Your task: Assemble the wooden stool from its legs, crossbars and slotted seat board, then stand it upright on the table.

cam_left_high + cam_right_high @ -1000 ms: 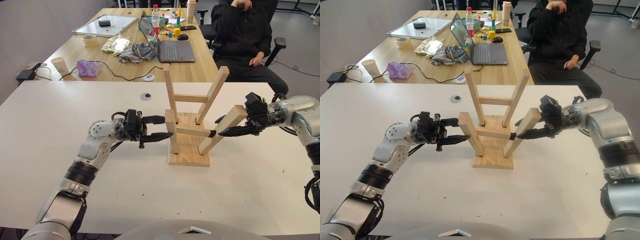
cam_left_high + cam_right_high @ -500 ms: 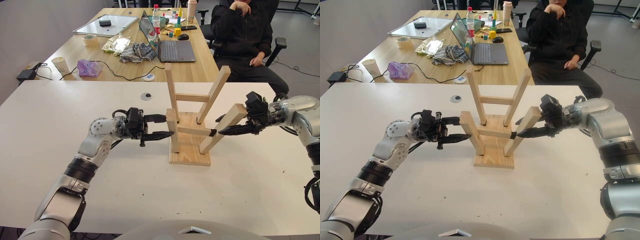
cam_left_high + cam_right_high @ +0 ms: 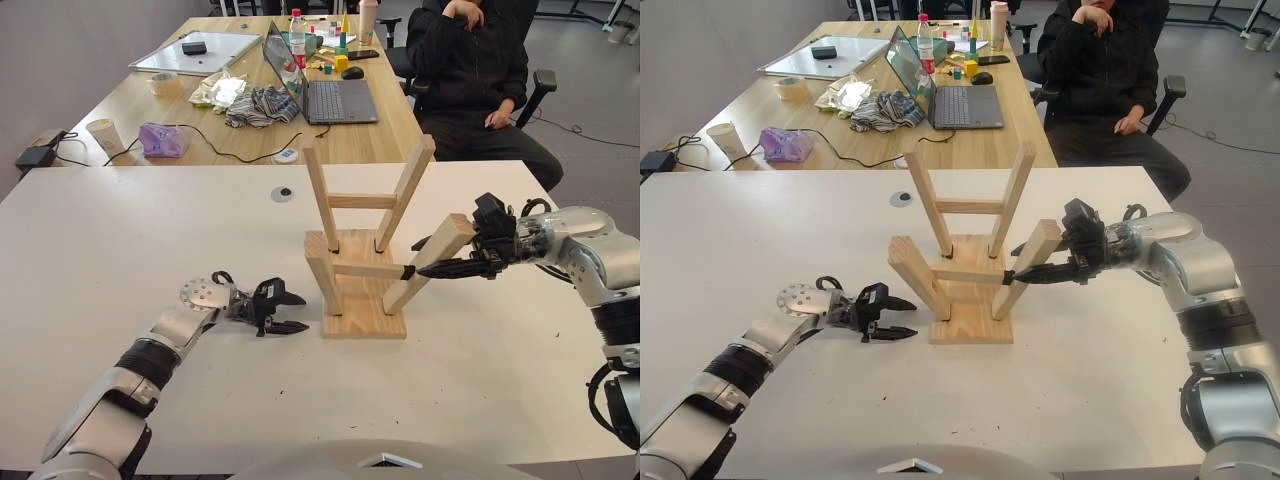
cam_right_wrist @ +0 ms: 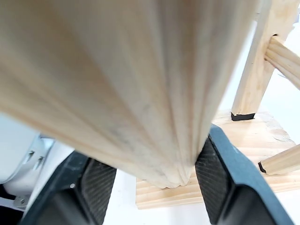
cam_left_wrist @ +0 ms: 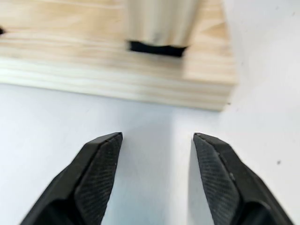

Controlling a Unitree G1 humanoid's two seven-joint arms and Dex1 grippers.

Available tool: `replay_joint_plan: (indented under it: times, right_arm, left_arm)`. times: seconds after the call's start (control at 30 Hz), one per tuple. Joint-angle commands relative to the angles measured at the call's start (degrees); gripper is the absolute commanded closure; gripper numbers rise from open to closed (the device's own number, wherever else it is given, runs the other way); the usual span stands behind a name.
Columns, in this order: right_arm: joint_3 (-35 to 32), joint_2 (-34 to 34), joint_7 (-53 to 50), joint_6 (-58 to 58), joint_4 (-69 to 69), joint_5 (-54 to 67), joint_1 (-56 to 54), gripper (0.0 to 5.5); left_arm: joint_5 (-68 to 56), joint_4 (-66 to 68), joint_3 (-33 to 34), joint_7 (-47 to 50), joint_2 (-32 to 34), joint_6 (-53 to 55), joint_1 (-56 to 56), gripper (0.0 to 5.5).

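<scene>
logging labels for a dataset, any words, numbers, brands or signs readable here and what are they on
No text can be read in these pictures.
Label on the bottle on the far desk: too small to read.
Keys and screen of the laptop: too small to read.
Wood of the stool: no marks or print show.

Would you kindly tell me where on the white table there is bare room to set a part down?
The table is bare on its far left, beyond the left gripper, and along the near strip before the seat board. Crowded: around the board, where the left gripper is open beside it and the right gripper clamps a leg.
</scene>
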Motion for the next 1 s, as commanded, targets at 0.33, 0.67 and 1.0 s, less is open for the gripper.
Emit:
replay_joint_plan:
  times: [0.33,0.67,1.0]
  right_arm:
    - [-9.95,3.64,-8.70,12.28,-7.87,7.83,1.14,3.15]
    - [-6.35,-0.75,-2.54,10.97,-12.73,3.73,6.92,2.14]
    - [-14.97,0.75,-3.90,17.14,-8.18,12.26,-1.97,2.14]
  left_arm:
    - [-25.27,-18.52,33.48,12.05,-3.42,15.95,-1.13,2.71]
    - [-25.15,-19.13,36.26,11.64,-5.84,18.01,-3.84,2.69]
    - [-24.49,-17.53,37.08,10.25,-7.19,18.13,-4.59,2.69]
